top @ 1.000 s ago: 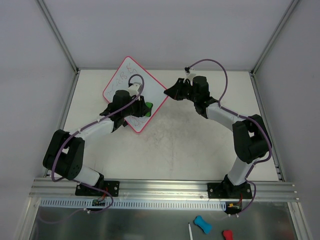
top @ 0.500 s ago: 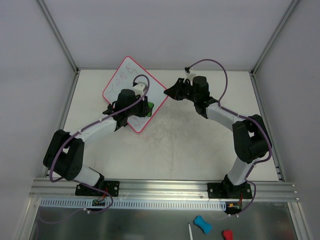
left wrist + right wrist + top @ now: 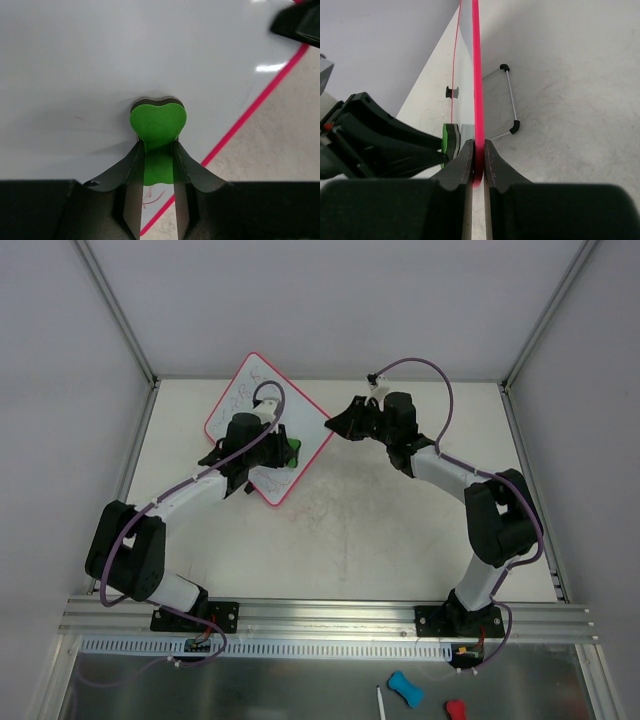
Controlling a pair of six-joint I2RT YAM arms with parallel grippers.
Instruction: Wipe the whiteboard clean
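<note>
The whiteboard is being pinched at its right rim by the right gripper; the green eraser, pinched in the left gripper, is being shifted up-left from the lower-right rim.

Whiteboard is showing glossy white w/ a thin pink-red rim running all round. Thin scribbles, reddish & grey, are covering its far-left part, & a small red squiggle is sitting by the rim in the left wrist view. Eraser is showing bright green w/ a dark edge layer. L gripper is looking black outside, grey on the inner finger faces; R gripper same. Arms are showing black joints & white links, w/ purple cables looping over them. Table is reading off-white w/ grey smudges & speckles. Near edge is showing a silver rail, a blue piece & a red piece.
</note>
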